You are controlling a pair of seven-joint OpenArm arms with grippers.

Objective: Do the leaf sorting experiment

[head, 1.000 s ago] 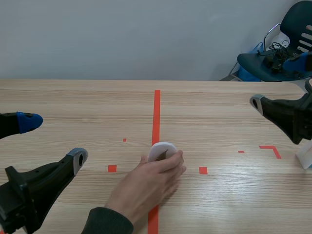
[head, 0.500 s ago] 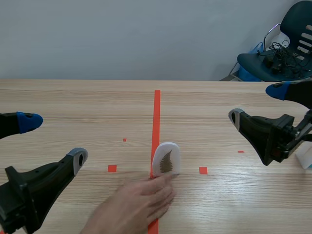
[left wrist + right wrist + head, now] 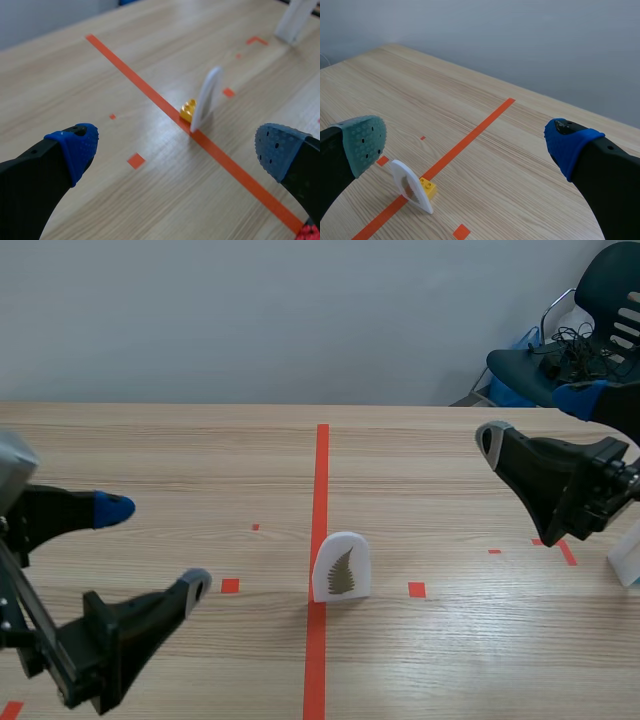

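left pincer (image 3: 180,147) wide open, card (image 3: 206,97) upright ahead of it | right pincer (image 3: 466,142) wide too, card ahead, yellow brick (image 3: 427,187) prob touching its back

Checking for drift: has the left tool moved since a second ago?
Yes. The left tool has shifted toward the orange centre line, its lower fingertip nearing the small orange square.
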